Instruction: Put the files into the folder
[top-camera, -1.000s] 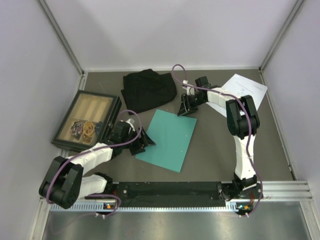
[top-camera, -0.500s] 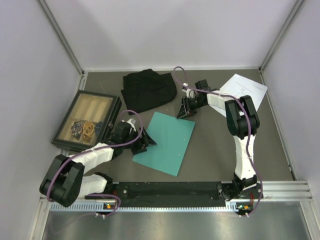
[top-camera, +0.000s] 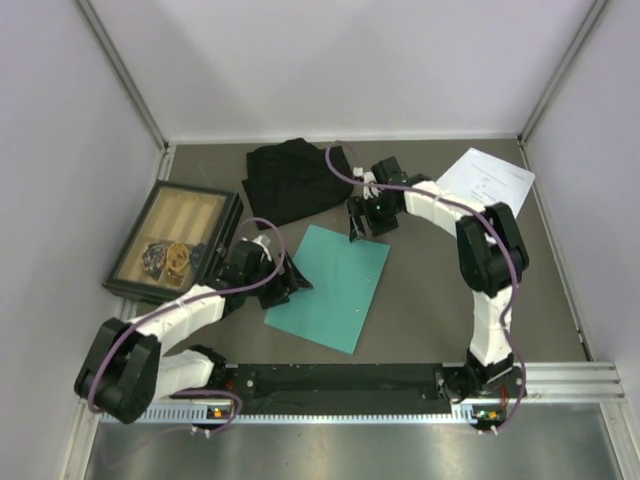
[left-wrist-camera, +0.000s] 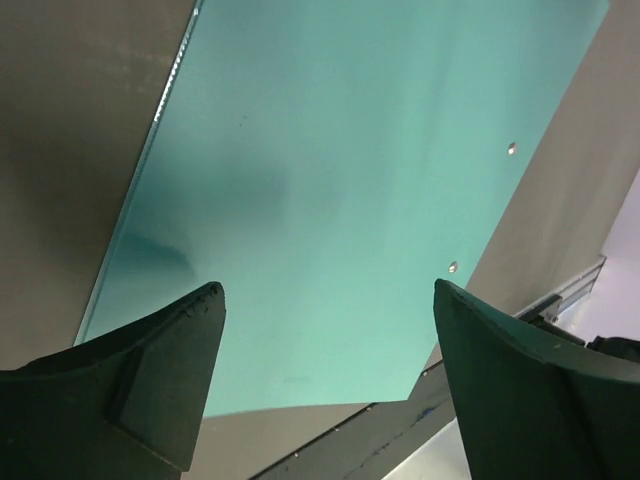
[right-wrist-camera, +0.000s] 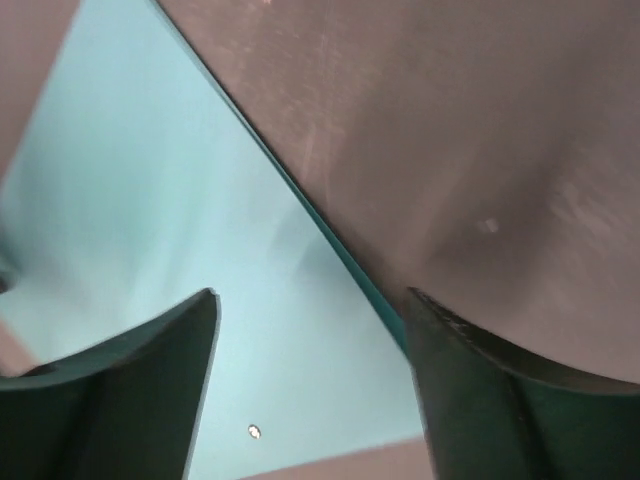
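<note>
While the folder (top-camera: 335, 290) lies shut and flat near the middle of the table (top-camera: 430, 310), the opening of its cover is judged to be the step in hand; no sheet has yet been put inside. The files (top-camera: 488, 178) are seen at about two o'clock, by the far right corner, well apart from the folder. The left gripper (top-camera: 292, 284) is held at the folder's nine o'clock edge, its fingers spread wide with nothing between them but teal card below; the right gripper (top-camera: 360, 224) is set at the folder's twelve o'clock edge, its fingers likewise spread, the card's edge running between them in the wrist view; whether either finger touches the card cannot be told. For the next move, only the upper cover would need to be caught at its edge and lifted, the lower leaf being kept down. Against the frame of a second ago, the right gripper has been turned a little, nearly on the spot, and the folder has been shifted slightly toward six o'clock; the left gripper is found nearly unchanged.
</note>
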